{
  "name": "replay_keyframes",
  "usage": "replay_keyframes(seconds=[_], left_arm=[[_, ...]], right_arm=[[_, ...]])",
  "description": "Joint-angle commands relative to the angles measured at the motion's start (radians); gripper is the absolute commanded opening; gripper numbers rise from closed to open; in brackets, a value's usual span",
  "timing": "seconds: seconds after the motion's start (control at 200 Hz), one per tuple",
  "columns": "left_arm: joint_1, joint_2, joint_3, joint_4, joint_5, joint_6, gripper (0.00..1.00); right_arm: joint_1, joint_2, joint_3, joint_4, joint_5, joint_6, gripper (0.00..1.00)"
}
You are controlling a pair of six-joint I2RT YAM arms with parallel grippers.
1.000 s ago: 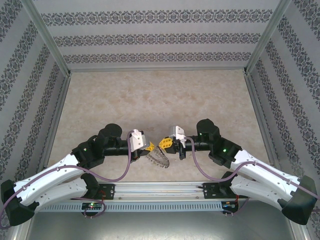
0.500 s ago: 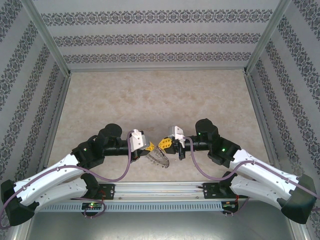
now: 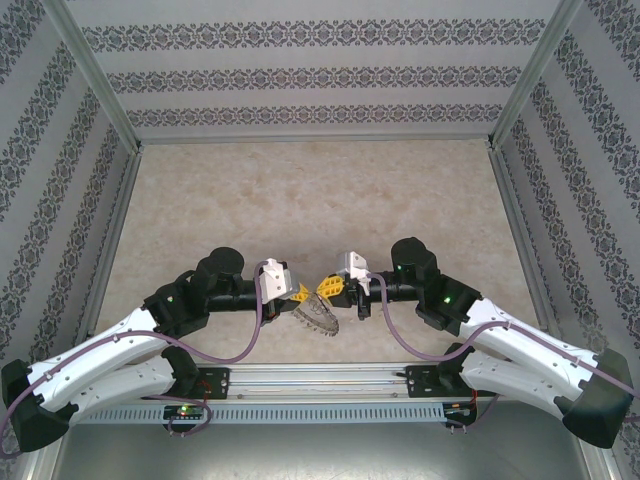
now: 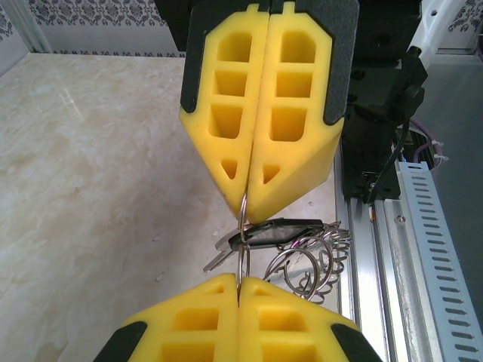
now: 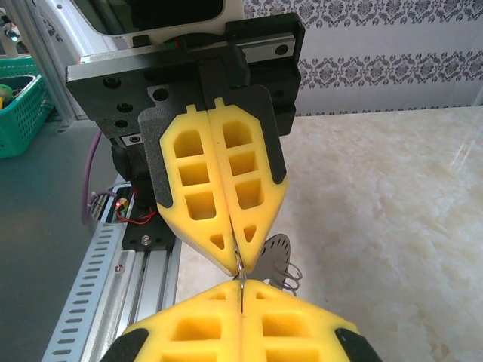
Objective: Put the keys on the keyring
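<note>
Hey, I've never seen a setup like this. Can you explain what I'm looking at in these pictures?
These are two robot arms bolted at the near edge of a table, each ending in a two-finger gripper with yellow pads. The wide picture looks down from above and behind them; the other two come from a camera on each wrist. The left gripper and the right gripper meet tip to tip above the table. Both are shut on a thin wire loop of the keyring, the rest of which dangles from it. A small key with a dark head lies across that loop.
</note>
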Motion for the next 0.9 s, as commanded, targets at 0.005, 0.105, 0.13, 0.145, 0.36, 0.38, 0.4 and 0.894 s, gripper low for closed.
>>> replay_keyframes(seconds=[0.005,0.105,0.13,0.145,0.36,0.38,0.4,0.894], left_arm=[[0.004,-0.015,0.008,0.069,0.02,0.016,0.0],[0.004,-0.016,0.011,0.068,0.021,0.017,0.0],[0.004,-0.015,0.012,0.068,0.019,0.017,0.0],[0.004,-0.015,0.012,0.069,0.02,0.018,0.0],[0.004,-0.013,0.012,0.07,0.02,0.019,0.0],[0.004,-0.013,0.012,0.07,0.021,0.019,0.0],[0.004,-0.013,0.012,0.07,0.021,0.019,0.0],[0.004,-0.013,0.013,0.07,0.022,0.022,0.0]], right_arm=[[-0.006,-0.003,-0.013,0.034,-0.006,0.012,0.0],[-0.007,0.003,-0.01,0.031,-0.009,0.009,0.0],[-0.007,0.003,-0.009,0.029,-0.009,0.009,0.0],[-0.007,0.005,-0.009,0.03,-0.01,0.009,0.0],[-0.006,0.009,-0.003,0.024,-0.024,0.008,0.0],[-0.006,0.011,-0.001,0.023,-0.025,0.007,0.0],[-0.006,0.012,-0.001,0.022,-0.026,0.006,0.0],[-0.006,0.006,-0.004,0.041,-0.011,0.009,0.0]])
